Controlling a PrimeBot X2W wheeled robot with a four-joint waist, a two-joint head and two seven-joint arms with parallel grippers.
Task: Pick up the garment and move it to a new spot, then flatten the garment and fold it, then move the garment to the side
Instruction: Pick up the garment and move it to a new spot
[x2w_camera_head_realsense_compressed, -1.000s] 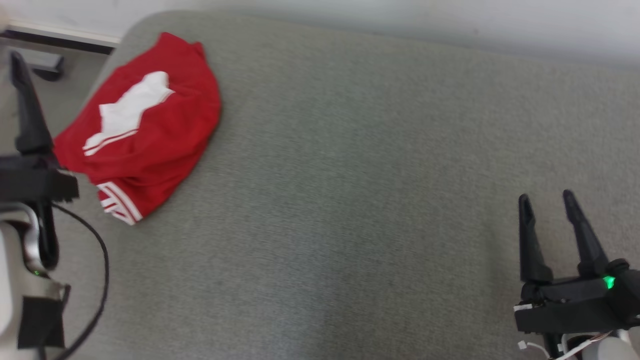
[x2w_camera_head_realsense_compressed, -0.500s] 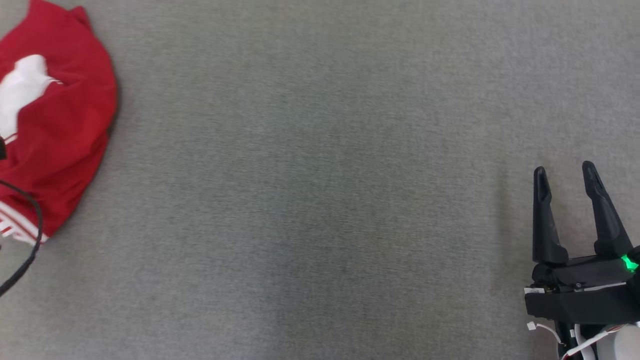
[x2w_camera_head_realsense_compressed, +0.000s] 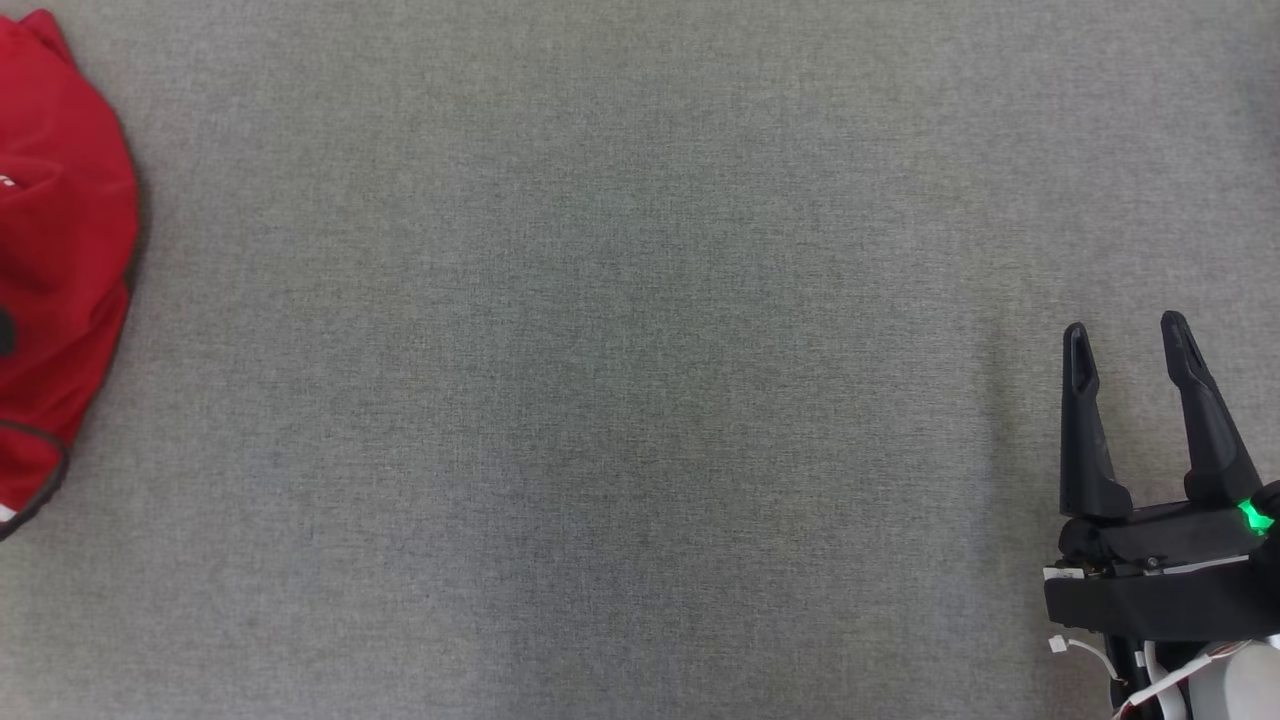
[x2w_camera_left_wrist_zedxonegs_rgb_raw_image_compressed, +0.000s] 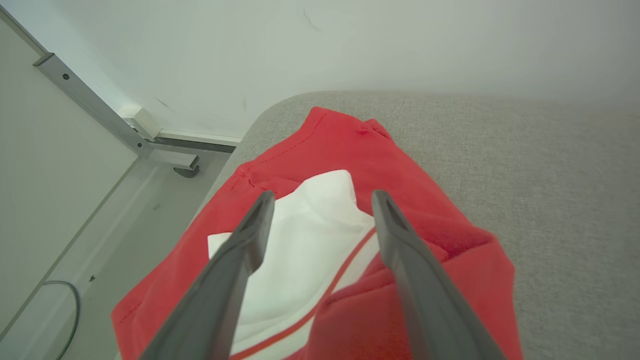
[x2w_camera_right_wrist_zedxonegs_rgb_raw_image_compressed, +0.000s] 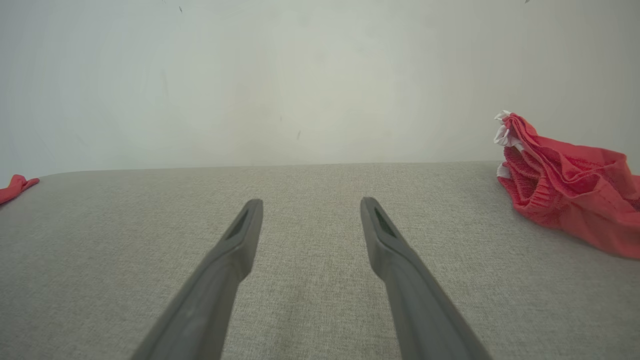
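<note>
Since a second ago the head camera has swung and dropped, so the whole picture has shifted. The red garment (x2w_camera_head_realsense_compressed: 60, 250), then well inside the frame, now lies cut off at the left edge, with a dark cable (x2w_camera_head_realsense_compressed: 40, 480) looping over its lower part. Its place on the grey cloth-covered table (x2w_camera_head_realsense_compressed: 600, 400) looks the same.

From the left wrist, the garment (x2w_camera_left_wrist_zedxonegs_rgb_raw_image_compressed: 440, 225) lies rumpled at the table's rounded corner, near the wall (x2w_camera_left_wrist_zedxonegs_rgb_raw_image_compressed: 350, 45), with a white patch (x2w_camera_left_wrist_zedxonegs_rgb_raw_image_compressed: 310, 240) and a red stripe across it. The left claw (x2w_camera_left_wrist_zedxonegs_rgb_raw_image_compressed: 322, 200) stands wide, its fingers over that patch and holding nothing. Whether the tips touch the cloth I cannot tell.

The right claw (x2w_camera_head_realsense_compressed: 1125, 332) sits at the lower right, well apart from the garment, wide and empty over bare table. From its own wrist the right claw (x2w_camera_right_wrist_zedxonegs_rgb_raw_image_compressed: 311, 205) points toward the wall. A scrap of red (x2w_camera_right_wrist_zedxonegs_rgb_raw_image_compressed: 15, 187) shows at the far left, and a second red cloth (x2w_camera_right_wrist_zedxonegs_rgb_raw_image_compressed: 565, 200) with white trim lies bunched at the right.
</note>
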